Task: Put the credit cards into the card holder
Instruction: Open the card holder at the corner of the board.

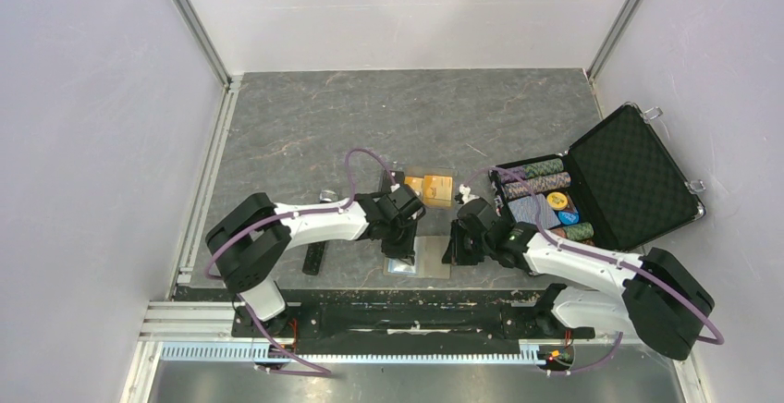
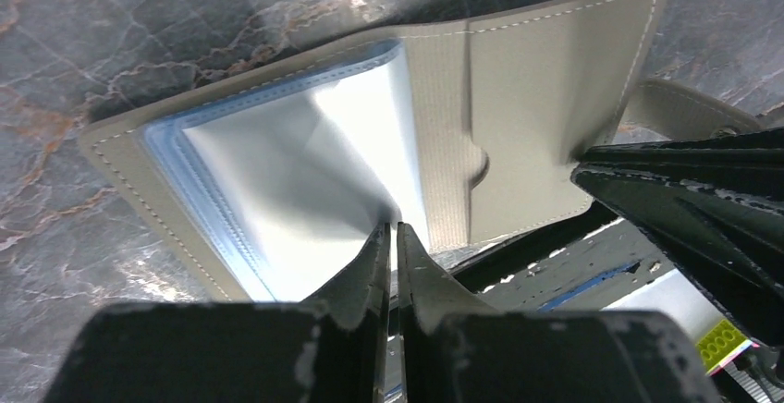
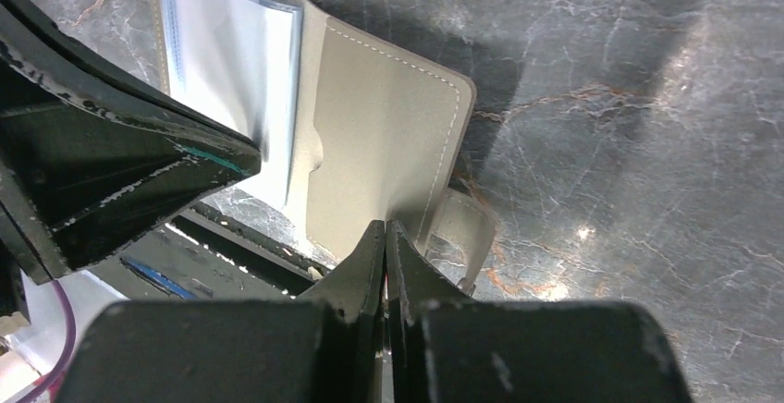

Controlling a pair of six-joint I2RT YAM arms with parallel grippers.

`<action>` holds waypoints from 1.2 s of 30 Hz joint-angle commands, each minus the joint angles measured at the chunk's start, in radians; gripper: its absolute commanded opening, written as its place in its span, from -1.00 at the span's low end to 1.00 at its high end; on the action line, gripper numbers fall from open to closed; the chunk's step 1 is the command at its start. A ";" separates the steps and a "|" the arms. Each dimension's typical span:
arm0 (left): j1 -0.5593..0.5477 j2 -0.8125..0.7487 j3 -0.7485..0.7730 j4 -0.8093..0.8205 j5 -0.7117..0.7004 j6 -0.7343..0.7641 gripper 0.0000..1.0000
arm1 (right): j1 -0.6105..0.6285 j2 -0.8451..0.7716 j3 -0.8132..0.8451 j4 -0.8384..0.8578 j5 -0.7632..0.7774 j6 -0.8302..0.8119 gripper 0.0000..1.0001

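Observation:
The card holder (image 1: pixel 429 261) lies open near the table's front edge, grey-tan with pale blue clear sleeves (image 2: pixel 305 153). My left gripper (image 2: pixel 395 229) is closed on the corner of a clear sleeve, which rises to its tips. It stands over the holder's left half (image 1: pixel 400 253). My right gripper (image 3: pixel 385 225) is shut, its tips against the near edge of the holder's right flap (image 3: pixel 379 135), beside the small tab (image 3: pixel 462 227). Two orange-gold credit cards (image 1: pixel 431 188) lie flat behind the holder, apart from both grippers.
An open black chip case (image 1: pixel 630 177) with striped poker chips (image 1: pixel 544 196) stands at the right. A long black bar (image 1: pixel 314 258) lies left of the holder. The black front rail (image 1: pixel 388 315) runs just in front of the holder's near edge.

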 commanded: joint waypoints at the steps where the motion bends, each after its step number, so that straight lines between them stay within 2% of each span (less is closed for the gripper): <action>1: 0.026 -0.026 -0.027 -0.029 -0.040 -0.040 -0.79 | 0.000 -0.013 -0.003 -0.030 0.059 0.041 -1.00; 12: 0.038 -0.042 -0.072 0.000 -0.022 -0.062 -0.85 | -0.032 -0.052 -0.015 -0.072 0.084 0.041 -1.00; 14: 0.041 -0.068 -0.086 0.045 0.005 -0.049 -0.74 | -0.032 -0.045 -0.002 -0.075 0.070 0.012 -1.00; 16: 0.043 -0.117 -0.120 0.126 0.052 -0.045 -0.46 | -0.031 -0.023 0.035 -0.105 0.069 -0.031 -1.00; 20: 0.070 -0.220 -0.196 0.250 0.119 -0.068 -0.15 | -0.019 -0.007 0.092 -0.135 0.075 -0.078 -1.00; 28: 0.164 -0.368 -0.250 0.177 0.106 -0.014 -0.04 | -0.010 -0.085 0.170 -0.175 0.089 -0.097 -1.00; 32: 0.210 -0.395 -0.254 0.123 0.101 0.023 0.10 | -0.007 -0.096 0.205 -0.188 0.089 -0.101 -1.00; 36: 0.237 -0.394 -0.254 0.101 0.111 0.042 0.16 | -0.003 -0.078 0.211 -0.140 0.069 -0.107 -0.96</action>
